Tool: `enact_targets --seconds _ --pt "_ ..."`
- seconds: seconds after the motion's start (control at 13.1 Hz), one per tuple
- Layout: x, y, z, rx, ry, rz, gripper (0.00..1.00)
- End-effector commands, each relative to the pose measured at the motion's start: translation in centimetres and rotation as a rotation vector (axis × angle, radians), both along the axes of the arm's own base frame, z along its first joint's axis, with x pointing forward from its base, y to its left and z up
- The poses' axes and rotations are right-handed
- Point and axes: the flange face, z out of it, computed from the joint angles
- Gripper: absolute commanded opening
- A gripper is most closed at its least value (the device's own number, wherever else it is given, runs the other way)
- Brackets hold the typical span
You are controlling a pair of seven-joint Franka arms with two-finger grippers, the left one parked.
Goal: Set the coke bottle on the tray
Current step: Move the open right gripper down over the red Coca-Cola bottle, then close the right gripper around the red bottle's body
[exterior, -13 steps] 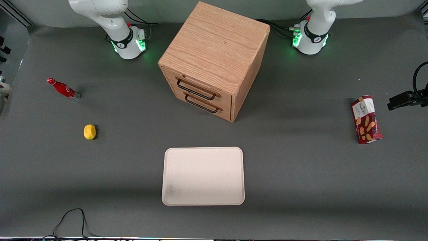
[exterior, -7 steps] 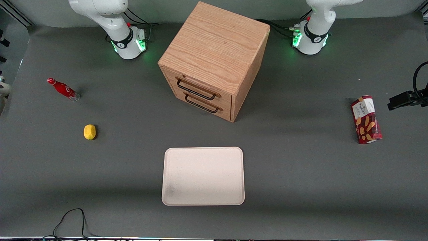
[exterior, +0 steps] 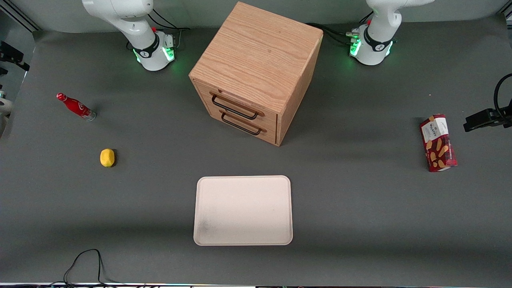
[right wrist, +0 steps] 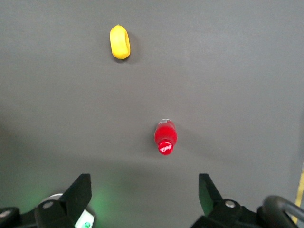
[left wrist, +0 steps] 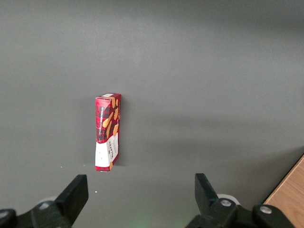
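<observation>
The coke bottle [exterior: 76,107] is a small red bottle with a red cap. It stands on the grey table toward the working arm's end, far from the tray. The wrist view shows it from above, cap toward the camera [right wrist: 165,137]. The tray [exterior: 243,210] is flat and pale cream and lies nearer the front camera than the wooden cabinet, with nothing on it. My right gripper [right wrist: 145,190] hangs high above the table, open and empty. The bottle lies below it, a little ahead of the gap between the fingers.
A yellow lemon [exterior: 107,157] lies nearer the front camera than the bottle and also shows in the wrist view [right wrist: 119,42]. A wooden two-drawer cabinet [exterior: 256,72] stands mid-table. A red biscuit box [exterior: 438,143] lies toward the parked arm's end. A black cable [exterior: 84,264] lies at the front edge.
A dark part of my right arm has come a little further into the front view at the working arm's edge. The bottle, lemon and tray have not moved.
</observation>
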Motion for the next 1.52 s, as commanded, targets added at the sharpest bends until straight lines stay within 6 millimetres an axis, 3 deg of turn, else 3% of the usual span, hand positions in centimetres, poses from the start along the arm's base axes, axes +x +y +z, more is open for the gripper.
enact_targets --seconds 0.0,0.3,0.68,1.07,1.45 --pt "0.3 0.4 -3.7 -0.017 -0.018 0.024 1.00" --pt "-0.2 0.8 -8.8 -0.012 -0.037 0.013 1.00" --pt "-1.3 -0.5 -15.3 -0.008 -0.049 0.007 1.00" --pt "-2.5 -1.1 -19.4 -0.024 -0.058 0.016 1.00" --pt "-2.7 -1.1 -20.9 -0.027 -0.028 0.034 1.00"
